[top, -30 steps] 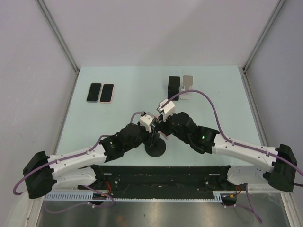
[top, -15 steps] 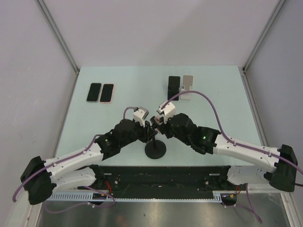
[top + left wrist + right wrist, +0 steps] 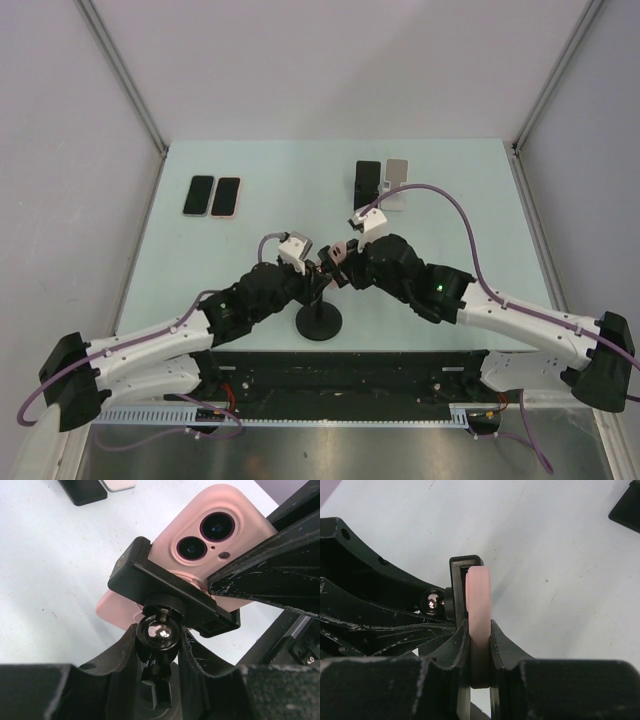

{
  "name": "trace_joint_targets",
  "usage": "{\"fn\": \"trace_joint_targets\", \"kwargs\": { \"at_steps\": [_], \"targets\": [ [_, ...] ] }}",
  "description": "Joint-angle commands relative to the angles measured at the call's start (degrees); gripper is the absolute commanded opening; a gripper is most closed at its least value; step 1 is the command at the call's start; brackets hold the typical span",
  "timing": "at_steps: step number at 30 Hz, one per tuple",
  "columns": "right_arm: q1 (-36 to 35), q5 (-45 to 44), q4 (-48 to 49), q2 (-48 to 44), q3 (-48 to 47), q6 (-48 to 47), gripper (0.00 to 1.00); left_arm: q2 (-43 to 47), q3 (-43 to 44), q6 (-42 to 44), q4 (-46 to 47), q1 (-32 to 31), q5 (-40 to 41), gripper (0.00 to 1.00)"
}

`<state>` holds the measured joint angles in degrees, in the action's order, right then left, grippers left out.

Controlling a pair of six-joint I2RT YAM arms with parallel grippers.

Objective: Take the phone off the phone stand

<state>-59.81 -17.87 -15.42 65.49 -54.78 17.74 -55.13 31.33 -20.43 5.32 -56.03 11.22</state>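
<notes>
Far left of table (image 3: 180, 260): dark phone (image 3: 198, 195) and reddish phone (image 3: 226, 196) lying flat, side by side.

Near centre: left gripper (image 3: 157, 642) has jaws narrow, clasping phone stand (image 3: 319, 322) at ball joint (image 3: 157, 632), one finger on each side.

Stand upright on round black base. Its clamp (image 3: 170, 595) grips pink phone (image 3: 210, 545), which is seated in clamp with camera side facing left wrist.

Right gripper (image 3: 479, 637) has jaws narrow, pinching phone's edge.

Far right: black phone (image 3: 368, 180) and pale flat item (image 3: 396, 185) side by side.
</notes>
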Motion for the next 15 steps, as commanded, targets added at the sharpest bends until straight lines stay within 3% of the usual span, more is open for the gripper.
{"fn": "trace_joint_targets", "kwargs": {
  "at_steps": [1,15],
  "targets": [
    [2.86,-11.83,0.04,-5.55,-4.72,3.26,0.0,3.1,-3.12,0.83,-6.29,1.1,11.89,0.0],
    [4.7,-18.52,-3.82,-7.57,-4.81,5.82,0.0,4.25,-4.44,1.26,-6.03,-0.57,12.77,0.0]
  ]
}}
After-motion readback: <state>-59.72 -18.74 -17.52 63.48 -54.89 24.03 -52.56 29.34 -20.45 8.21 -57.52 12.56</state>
